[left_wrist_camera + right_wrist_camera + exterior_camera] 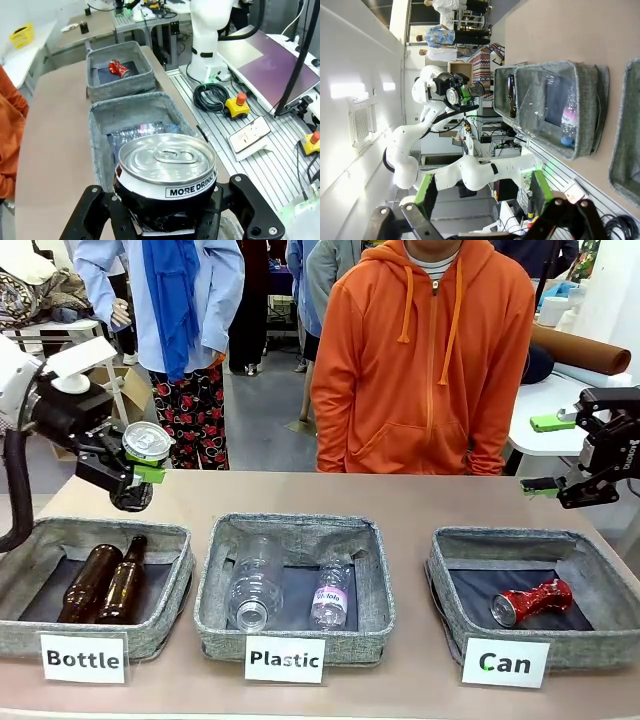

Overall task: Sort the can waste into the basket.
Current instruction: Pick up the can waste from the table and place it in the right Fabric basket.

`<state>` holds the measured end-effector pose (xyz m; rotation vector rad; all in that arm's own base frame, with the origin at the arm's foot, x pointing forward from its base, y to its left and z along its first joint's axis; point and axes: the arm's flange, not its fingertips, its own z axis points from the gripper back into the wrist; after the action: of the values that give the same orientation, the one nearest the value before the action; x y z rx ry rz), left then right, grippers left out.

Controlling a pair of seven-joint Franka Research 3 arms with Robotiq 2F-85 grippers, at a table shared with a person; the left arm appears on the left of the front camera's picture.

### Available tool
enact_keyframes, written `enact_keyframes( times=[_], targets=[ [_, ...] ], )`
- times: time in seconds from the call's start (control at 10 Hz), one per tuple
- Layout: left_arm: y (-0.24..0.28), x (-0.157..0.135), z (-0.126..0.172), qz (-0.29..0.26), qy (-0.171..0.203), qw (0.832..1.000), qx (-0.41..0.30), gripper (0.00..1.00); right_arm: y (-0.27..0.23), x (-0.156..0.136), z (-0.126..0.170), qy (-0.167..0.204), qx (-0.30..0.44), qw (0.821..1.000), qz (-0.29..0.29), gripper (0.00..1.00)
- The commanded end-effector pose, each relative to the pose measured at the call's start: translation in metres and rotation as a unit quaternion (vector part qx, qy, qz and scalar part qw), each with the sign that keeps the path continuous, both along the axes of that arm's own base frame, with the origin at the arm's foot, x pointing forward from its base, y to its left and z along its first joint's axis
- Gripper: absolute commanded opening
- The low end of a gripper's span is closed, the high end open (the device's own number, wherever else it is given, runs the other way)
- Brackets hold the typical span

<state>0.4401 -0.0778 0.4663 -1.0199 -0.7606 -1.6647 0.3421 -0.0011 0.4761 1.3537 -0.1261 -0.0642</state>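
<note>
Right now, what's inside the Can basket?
One red can lies on its side on the dark lining of the Can basket. The basket's near wall hides a strip of the floor. The black can is in the left claw.

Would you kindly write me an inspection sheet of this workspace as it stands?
Surface: brown table, bare between the baskets.
Job's things: red can lies in the Can basket; black can held aloft at the Bottle basket's far edge.
Clutter: two brown bottles in the Bottle basket; two clear bottles in the Plastic basket.
Grippers: left gripper shut on the black can; right gripper open, empty.
Cables: black coil beside the arm base.
Surroundings: person in orange hoodie at the far side.
</note>
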Motion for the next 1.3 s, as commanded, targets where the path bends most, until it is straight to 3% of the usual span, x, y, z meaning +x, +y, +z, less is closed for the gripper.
enact_keyframes(
  times=[0.0,0.1,0.2,0.3,0.4,0.5,0.6,0.8,0.9,1.0,1.1,1.2],
  targets=[
    [0.003,-0.004,-0.002,0.003,0.001,1.000,0.000,0.02,0.001,-0.001,0.004,0.007,0.001,1.000,-0.001,1.00],
    [-0.031,-0.002,0.005,0.104,0.029,0.990,-0.095,0.02,0.000,0.000,0.000,0.000,0.000,1.000,0.000,1.00],
    [-0.086,-0.004,0.023,0.069,0.011,0.989,-0.129,0.02,-0.021,-0.018,0.019,-0.009,-0.068,0.998,-0.003,1.00],
    [-0.154,-0.005,0.036,0.055,0.045,0.986,-0.151,0.02,-0.044,-0.043,0.033,-0.016,-0.124,0.992,0.017,1.00],
    [-0.221,-0.010,0.042,0.058,0.082,0.987,-0.126,0.02,-0.072,-0.067,0.042,-0.015,-0.153,0.988,0.019,1.00],
    [-0.288,-0.016,0.047,0.019,0.106,0.989,-0.103,0.02,-0.102,-0.095,0.042,-0.001,-0.176,0.984,0.011,1.00],
    [-0.340,-0.020,0.042,0.014,0.111,0.991,-0.071,0.02,-0.125,-0.116,0.034,0.031,-0.195,0.980,-0.019,1.00],
    [-0.438,-0.029,0.032,0.037,0.099,0.994,-0.022,0.02,-0.156,-0.160,0.015,0.049,-0.201,0.977,-0.056,1.00],
    [-0.493,-0.037,0.010,0.054,0.069,0.996,0.028,0.02,-0.164,-0.189,0.003,0.049,-0.190,0.979,-0.059,1.00],
    [-0.532,-0.045,-0.016,0.030,0.087,0.993,0.076,0.02,-0.164,-0.208,-0.004,0.023,-0.164,0.982,-0.090,1.00],
    [-0.561,-0.046,-0.037,0.051,0.052,0.991,0.113,0.02,-0.159,-0.229,-0.013,-0.020,-0.157,0.985,-0.070,1.00],
    [-0.578,-0.046,-0.050,0.048,0.019,0.987,0.150,0.02,-0.178,-0.189,0.010,0.045,-0.187,0.979,-0.074,1.00]
  ],
)
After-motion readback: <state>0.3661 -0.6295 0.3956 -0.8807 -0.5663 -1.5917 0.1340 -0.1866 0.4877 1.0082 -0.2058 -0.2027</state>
